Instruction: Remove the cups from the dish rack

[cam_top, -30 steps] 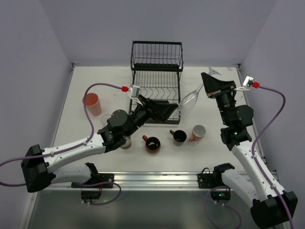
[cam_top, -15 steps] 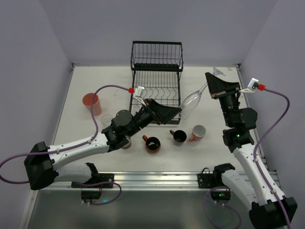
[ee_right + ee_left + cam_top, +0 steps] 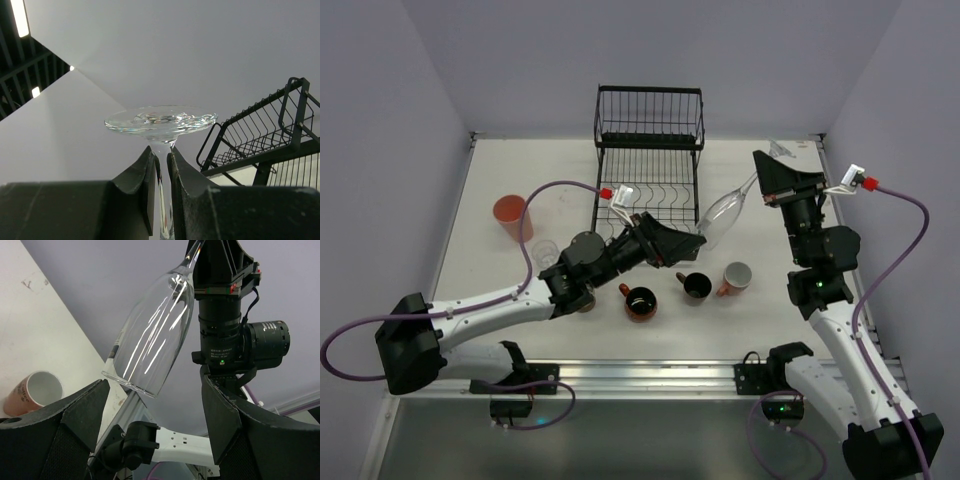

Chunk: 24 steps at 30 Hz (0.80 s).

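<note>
My right gripper (image 3: 766,190) is shut on the stem of a clear stemmed glass (image 3: 720,213), held tilted in the air right of the black dish rack (image 3: 650,150). In the right wrist view the glass's round foot (image 3: 161,120) sits just past the gripper (image 3: 162,156), whose fingers pinch the stem. My left gripper (image 3: 692,243) stands open just below the glass's mouth. Seen from the left wrist, the glass bowl (image 3: 155,335) hangs over the gripper (image 3: 154,390), its rim level with the fingertips and touching neither. No cups show in the rack.
On the table stand a salmon tumbler (image 3: 511,217), a small clear glass (image 3: 546,252), an orange-red handled cup (image 3: 640,301), a dark brown mug (image 3: 696,286) and a white-and-brown cup (image 3: 735,276). The left arm lies across the table in front of the rack.
My left gripper has moved right, down and a little toward the near edge, up to the mouth of the held glass. The right arm shifted slightly at first, then stayed still with the glass.
</note>
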### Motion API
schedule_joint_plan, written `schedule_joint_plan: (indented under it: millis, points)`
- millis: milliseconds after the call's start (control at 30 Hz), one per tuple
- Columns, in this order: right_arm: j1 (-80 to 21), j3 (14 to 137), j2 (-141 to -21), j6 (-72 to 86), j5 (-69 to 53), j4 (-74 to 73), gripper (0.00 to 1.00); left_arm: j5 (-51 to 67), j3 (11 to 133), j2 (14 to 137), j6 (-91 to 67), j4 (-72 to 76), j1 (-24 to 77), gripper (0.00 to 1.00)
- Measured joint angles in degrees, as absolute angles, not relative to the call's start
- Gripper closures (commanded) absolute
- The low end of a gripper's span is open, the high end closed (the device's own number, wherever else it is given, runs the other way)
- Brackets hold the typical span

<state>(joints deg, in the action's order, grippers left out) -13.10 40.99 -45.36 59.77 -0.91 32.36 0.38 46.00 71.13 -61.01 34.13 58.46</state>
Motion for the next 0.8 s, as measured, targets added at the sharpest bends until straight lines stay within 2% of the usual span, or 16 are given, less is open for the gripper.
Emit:
schedule_joint_plan:
  millis: [433, 567, 667, 800]
  points:
    - [-13.10, 39.79, -45.50, 60.10, 0.45, 34.33, 1.00, 2.98, 46.00, 71.50, -61.76, 36.25, 59.29, 0.21]
    - [-12.95, 38.46, -45.67, 60.64, 0.78, 35.46, 1.00, 4.60, 46.04, 74.30, -62.65, 40.42, 59.29, 0.34]
    - [-12.67, 37.54, -45.58, 60.71, 1.28, 36.25, 1.00, 4.91, 46.04, 76.69, -63.11, 42.30, 59.29, 0.48]
    - [-12.47, 36.32, -44.45, 61.63, 3.14, 37.23, 1.00, 4.62, 46.04, 77.97, -62.92, 44.23, 59.46, 0.56]
